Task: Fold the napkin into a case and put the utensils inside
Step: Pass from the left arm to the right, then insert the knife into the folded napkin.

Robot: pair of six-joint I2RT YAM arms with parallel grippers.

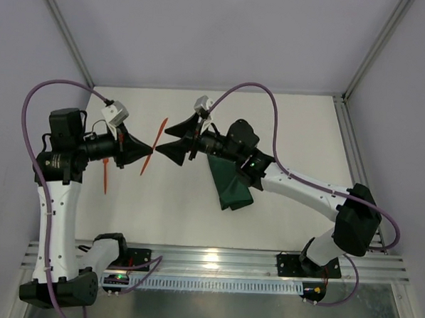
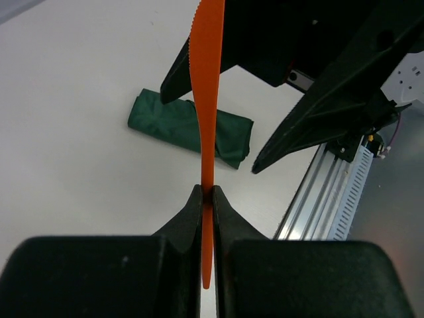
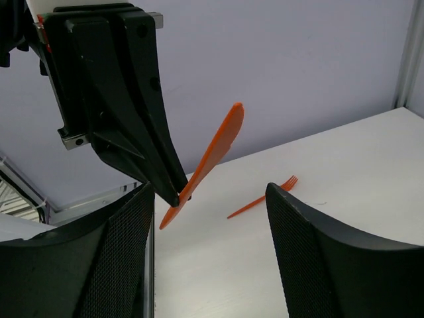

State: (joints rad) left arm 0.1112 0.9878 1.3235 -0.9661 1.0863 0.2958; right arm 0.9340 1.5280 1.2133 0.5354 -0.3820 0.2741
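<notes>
- Orange plastic knife (image 2: 207, 99) is pinched near its handle end by my left gripper (image 2: 207, 193), whose fingers are pressed together on it. It hangs in the air above the table (image 1: 306, 135), with the blade pointing away from the wrist.
- My right gripper (image 1: 161, 141) faces it with the jaws spread wide and nothing between them. The tips are close to the blade, so I judge that a handover is being prepared.
- Dark green case (image 1: 229, 185) lies folded on the table, partly under the right arm and well apart from the knife. I cannot tell where its opening is.
- Second utensil, the fork (image 3: 262, 199), lies flat on the table near the left arm.
- Risk: the knife is thin, smooth and tilted relative to the right jaws. If they close on its edge and not on its flat face, it may twist or spring out.
- Risk: if my left gripper releases before the right one has a firm hold, the knife falls.
- Risk: if the right arm comes down low over the case, a wide swing may drag the cloth and spoil the fold.
</notes>
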